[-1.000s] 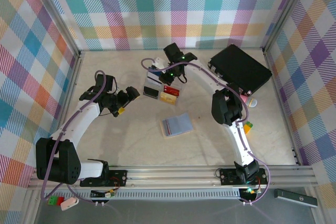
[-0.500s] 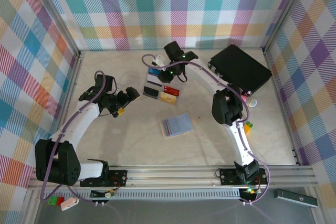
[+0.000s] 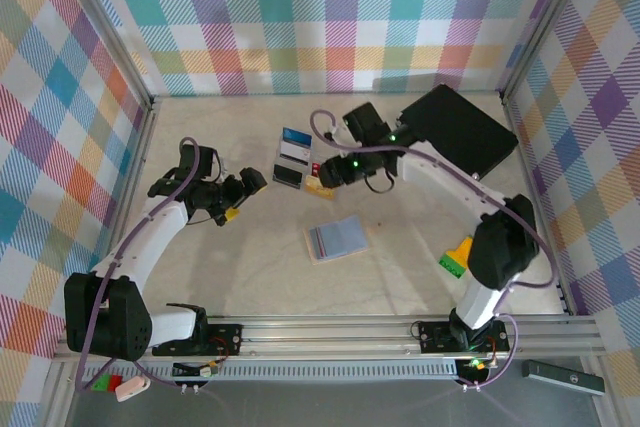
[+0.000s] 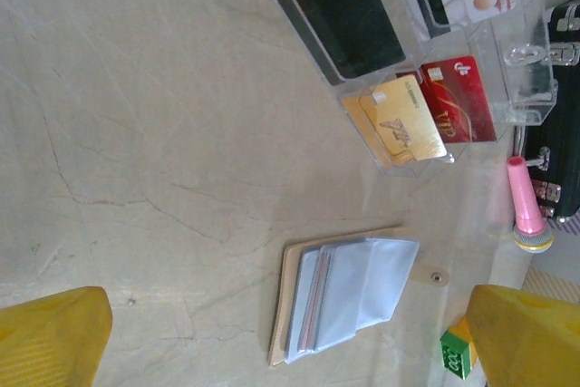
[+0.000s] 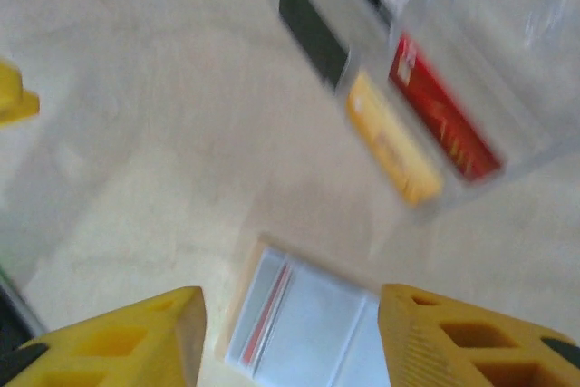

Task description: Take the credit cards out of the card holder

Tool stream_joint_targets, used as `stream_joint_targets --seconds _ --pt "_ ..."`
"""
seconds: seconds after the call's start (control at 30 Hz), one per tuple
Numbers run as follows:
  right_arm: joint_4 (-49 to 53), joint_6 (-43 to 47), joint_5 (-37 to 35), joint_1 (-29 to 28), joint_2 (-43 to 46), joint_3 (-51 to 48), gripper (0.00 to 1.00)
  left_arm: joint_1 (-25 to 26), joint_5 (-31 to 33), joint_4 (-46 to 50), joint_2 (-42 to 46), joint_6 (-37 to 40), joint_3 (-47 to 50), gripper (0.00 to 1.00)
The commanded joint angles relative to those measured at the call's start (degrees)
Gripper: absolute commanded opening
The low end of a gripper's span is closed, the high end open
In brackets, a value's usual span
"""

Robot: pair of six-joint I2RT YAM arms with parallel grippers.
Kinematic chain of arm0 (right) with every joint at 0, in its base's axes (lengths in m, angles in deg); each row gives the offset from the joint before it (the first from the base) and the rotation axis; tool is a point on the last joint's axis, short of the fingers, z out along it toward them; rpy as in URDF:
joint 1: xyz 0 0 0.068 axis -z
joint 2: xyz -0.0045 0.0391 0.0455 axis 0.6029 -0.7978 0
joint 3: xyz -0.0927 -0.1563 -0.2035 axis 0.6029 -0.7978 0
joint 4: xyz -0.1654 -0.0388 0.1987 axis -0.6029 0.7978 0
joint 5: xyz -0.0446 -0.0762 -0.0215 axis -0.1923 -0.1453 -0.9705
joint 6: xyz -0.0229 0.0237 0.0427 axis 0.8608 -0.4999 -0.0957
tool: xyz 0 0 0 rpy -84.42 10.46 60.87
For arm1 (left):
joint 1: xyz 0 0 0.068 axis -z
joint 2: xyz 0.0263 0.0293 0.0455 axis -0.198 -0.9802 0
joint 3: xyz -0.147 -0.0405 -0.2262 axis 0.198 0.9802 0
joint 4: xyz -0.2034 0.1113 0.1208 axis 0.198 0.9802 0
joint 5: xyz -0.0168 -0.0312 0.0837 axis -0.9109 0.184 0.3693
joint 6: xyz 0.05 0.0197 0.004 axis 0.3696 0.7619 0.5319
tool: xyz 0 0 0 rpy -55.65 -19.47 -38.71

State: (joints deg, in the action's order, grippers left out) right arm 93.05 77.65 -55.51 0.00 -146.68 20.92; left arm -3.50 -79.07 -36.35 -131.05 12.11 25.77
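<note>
The card holder (image 3: 336, 239) lies open mid-table, pale sleeves fanned out, with a red card edge showing in one sleeve (image 5: 269, 314). A gold credit card (image 4: 406, 120) lies in the clear tray (image 3: 288, 175). A white-and-blue card (image 3: 294, 139) stands at the tray's far end. My right gripper (image 3: 325, 175) hovers by the tray's near corner. It is open, with nothing between the yellow fingers (image 5: 136, 337). My left gripper (image 3: 242, 197) hangs wide open and empty left of the tray, looking at the holder (image 4: 349, 296).
A red card (image 4: 459, 110) and a dark card (image 4: 349, 15) also sit in the tray. A large black case (image 3: 458, 127) lies at the back right. A pink toy microphone and a green-and-yellow block (image 3: 455, 257) lie right of the holder.
The right gripper opened, left the white-and-blue card at the tray's far end and drew back toward the near side. Its elbow swung out to the right. The left arm stayed put.
</note>
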Motion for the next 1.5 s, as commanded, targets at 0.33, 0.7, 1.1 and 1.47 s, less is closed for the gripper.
stream_joint_targets --seconds 0.33,0.7,1.1,1.47 --pt "-1.36 -25.25 -7.11 -6.74 4.04 -16.91 0.68 2.58 -3.02 -2.18 -1.00 -1.21 1.70 1.00" --pt "2.21 -25.96 -8.33 -9.19 -8.21 -9.29 0.65 5.60 -1.92 -2.82 -3.04 -2.45 1.11 1.00" --pt "2.17 -24.88 -9.42 -9.15 -12.89 -10.74 0.64 7.44 -2.38 -3.68 -5.24 -2.86 0.68 1.00" --pt "1.03 -25.53 -9.72 -8.19 -14.75 -14.68 0.60 9.89 -3.14 -5.73 -6.97 -3.66 1.68 0.91"
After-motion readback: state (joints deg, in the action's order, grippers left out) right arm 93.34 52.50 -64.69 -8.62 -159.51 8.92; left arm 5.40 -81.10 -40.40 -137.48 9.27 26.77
